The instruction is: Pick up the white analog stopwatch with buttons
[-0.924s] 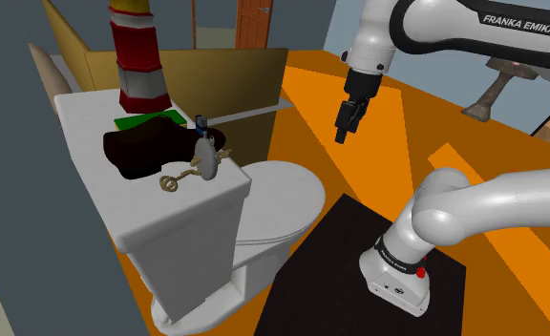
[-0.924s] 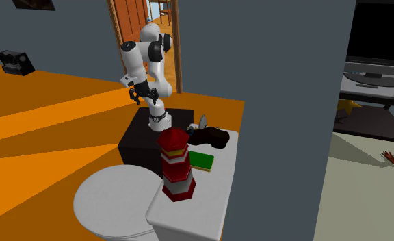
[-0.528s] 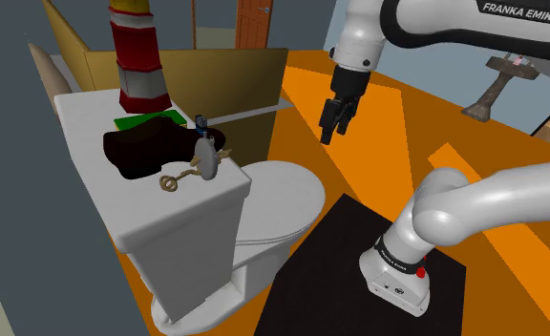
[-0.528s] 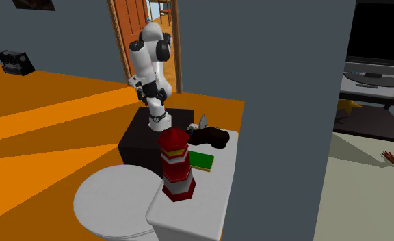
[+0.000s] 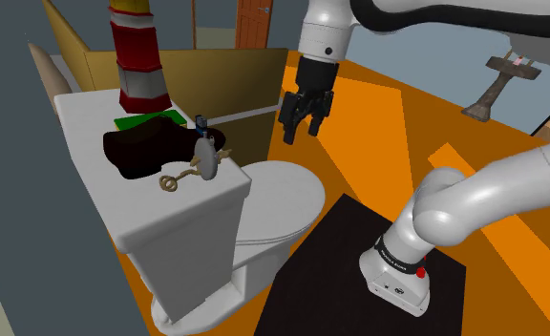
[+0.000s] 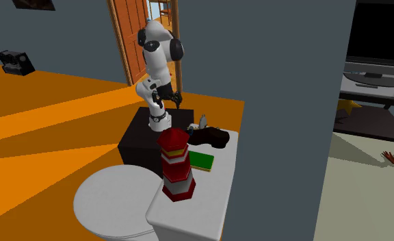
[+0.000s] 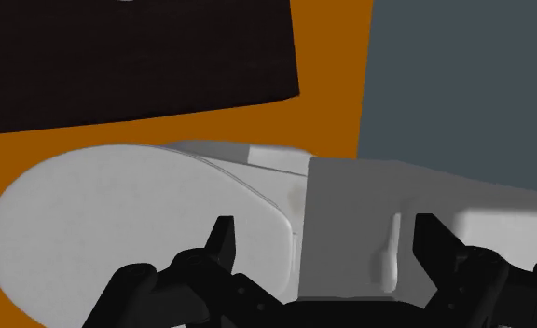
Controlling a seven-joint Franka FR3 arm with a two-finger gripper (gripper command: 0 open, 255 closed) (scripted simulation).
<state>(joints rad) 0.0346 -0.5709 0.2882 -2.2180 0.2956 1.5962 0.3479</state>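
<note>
- Red-and-white striped lighthouse figure (image 5: 137, 59) is standing at the far end of the white toilet tank lid (image 5: 158, 224). It is well off to the shoulder view's left of the black two-finger claw (image 5: 300, 132) and, I judge, out of the claw's way.
- Nearer the claw, a dark brown shoe-shaped thing (image 5: 144, 151) is lying on that lid and seems to be serving as a prop.
- A brass-coloured key (image 5: 173, 181) is lying flat on the lid, lower than the claw.
- The grey round stopwatch (image 5: 204, 153) is standing on edge at the lid's end nearest the claw, below it and to its left in the shoulder view. It is leaning against the brown thing, which is likely keeping it upright. Its long axis is running roughly vertical, with the dark crown and buttons pointing up.
- The claw is hanging in the air over the white toilet seat cover (image 5: 283, 196), well apart from the stopwatch. Its fingers (image 7: 222, 244) are spread wide with nothing between them, probably readying for a pinch across the thin disc.
</note>
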